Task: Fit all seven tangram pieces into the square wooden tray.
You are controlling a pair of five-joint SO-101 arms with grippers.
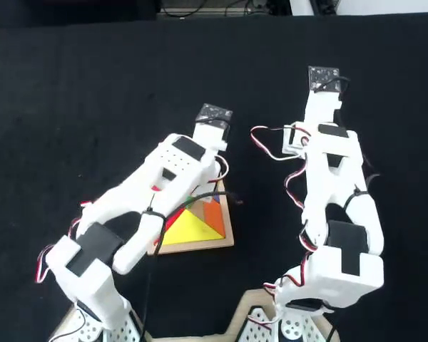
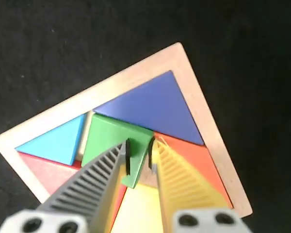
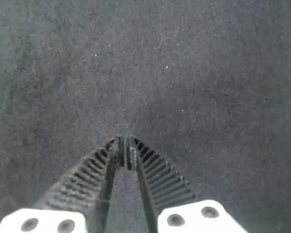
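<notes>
**Obs. A:** Tray position?

**Obs. B:** The square wooden tray (image 2: pixel 203 121) lies flat on the black tabletop (image 1: pixel 93 85), beneath the left arm (image 1: pixel 150 192). Inside it lie a dark blue triangle (image 2: pixel 153 104), a light blue triangle (image 2: pixel 58 141), an orange piece (image 2: pixel 199 160), a red piece (image 2: pixel 43 172) and a yellow triangle (image 2: pixel 136 208).

**Obs. A:** Green piece?

**Obs. B:** The green piece (image 2: pixel 114 136) is mid-tray, touching the dark blue triangle. A strip of bare wood shows beside the light blue one. Whether it is seated flat cannot be told.

**Obs. A:** Left jaws?

**Obs. B:** Slightly open at the green piece, one over its face, one by its edge.

**Obs. A:** Right side?

**Obs. B:** The right arm (image 1: pixel 332 178) stands well apart from the tray. Its jaws are together, tips touching, over bare tabletop.
</notes>
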